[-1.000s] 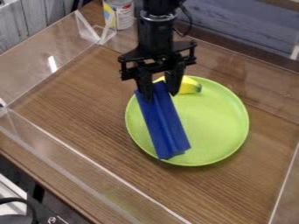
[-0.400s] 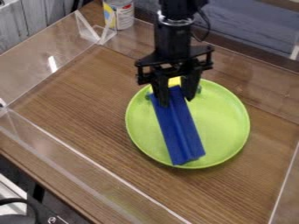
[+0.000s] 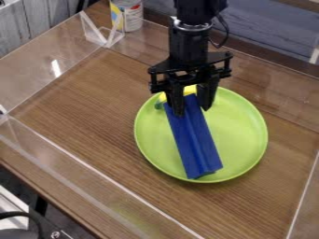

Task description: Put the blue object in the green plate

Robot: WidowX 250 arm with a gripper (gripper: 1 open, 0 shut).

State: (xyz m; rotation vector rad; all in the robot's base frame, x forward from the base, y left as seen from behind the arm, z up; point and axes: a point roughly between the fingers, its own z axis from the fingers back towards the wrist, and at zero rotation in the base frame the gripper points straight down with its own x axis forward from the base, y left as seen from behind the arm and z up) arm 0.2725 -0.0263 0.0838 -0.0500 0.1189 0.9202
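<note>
Hiding blue object [image 3: 193,140] top, tool [image 3: 189,101]

A robot test room, like a lab

A wooden table [image 3: 75,112] has see-through plastic walls [image 3: 75,201] standing along its edges, like a play pen for the robot arm [image 3: 193,28]. A white bottle with a yellow label [image 3: 123,14] stands outside the far edge.
</note>
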